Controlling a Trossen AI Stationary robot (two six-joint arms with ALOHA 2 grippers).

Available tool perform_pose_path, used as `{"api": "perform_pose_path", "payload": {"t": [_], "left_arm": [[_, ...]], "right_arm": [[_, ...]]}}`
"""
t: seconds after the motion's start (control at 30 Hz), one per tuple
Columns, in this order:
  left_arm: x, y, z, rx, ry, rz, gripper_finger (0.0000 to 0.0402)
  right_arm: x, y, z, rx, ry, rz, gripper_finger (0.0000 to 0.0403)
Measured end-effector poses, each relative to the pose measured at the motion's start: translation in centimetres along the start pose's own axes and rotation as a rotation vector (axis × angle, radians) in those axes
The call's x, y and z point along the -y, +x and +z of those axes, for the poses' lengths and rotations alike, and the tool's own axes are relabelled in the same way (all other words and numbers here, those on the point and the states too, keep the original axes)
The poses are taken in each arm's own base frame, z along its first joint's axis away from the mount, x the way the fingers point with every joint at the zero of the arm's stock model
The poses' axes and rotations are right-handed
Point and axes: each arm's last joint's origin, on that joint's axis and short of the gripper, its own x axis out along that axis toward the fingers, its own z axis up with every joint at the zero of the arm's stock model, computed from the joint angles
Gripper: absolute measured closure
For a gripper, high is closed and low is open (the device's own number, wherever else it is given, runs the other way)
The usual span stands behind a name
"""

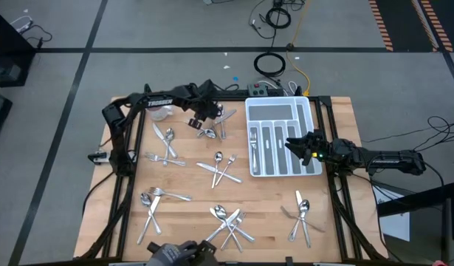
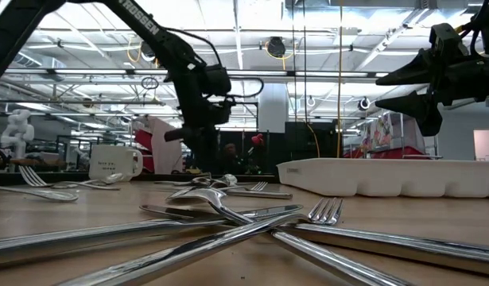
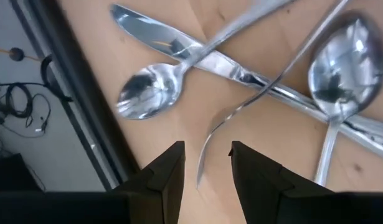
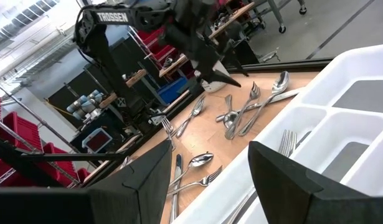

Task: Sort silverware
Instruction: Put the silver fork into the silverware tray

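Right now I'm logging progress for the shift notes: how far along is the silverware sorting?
Early on. Only one piece, a fork, lies in the white tray. The left gripper, open, hovers over a fork in the cluster near the mug, nothing held. The right gripper is open and empty over the tray. Most of the silverware lies scattered on the table.

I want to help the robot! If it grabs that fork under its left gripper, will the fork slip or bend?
The fork looks like shiny polished metal, so it would probably stay stiff, not bend. It stands on its edge, thin and smooth, so it may slip between the left gripper's open fingers. It crosses a knife, which might shift.
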Motion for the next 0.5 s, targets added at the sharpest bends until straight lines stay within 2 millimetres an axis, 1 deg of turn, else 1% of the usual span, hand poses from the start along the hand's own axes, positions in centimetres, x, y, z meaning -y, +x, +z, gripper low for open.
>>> {"api": "perform_pose_path", "payload": {"t": [0.13, 0.23, 0.33, 0.4, 0.43, 0.5], "left_arm": [[0.4, 1.9, 0.0, -0.019, 0.006, -0.045, 0.0265], [0.2, 2.8, 0.1, -0.012, 0.005, -0.029, 0.0265], [0.5, 3.6, 0.0, -0.023, 0.006, -0.047, 0.0273], [0.4, 3.3, 0.0, -0.023, 0.005, -0.036, 0.0295], [0.3, 3.3, 0.0, -0.023, 0.003, -0.034, 0.0313], [0.4, 3.5, -0.2, -0.028, 0.002, -0.042, 0.0364]], "right_arm": [[0.0, 0.0, 0.0, 0.000, 0.000, 0.000, 0.0199], [0.0, 0.0, 0.0, 0.000, 0.001, 0.000, 0.0199], [0.0, 0.0, 0.0, 0.000, 0.013, 0.000, 0.0199], [0.0, 0.0, 0.0, 0.000, 0.026, 0.000, 0.0199], [0.0, 0.0, 0.0, 0.000, 0.026, 0.000, 0.0199], [0.0, 0.0, 0.0, 0.000, 0.027, 0.000, 0.0199]]}}
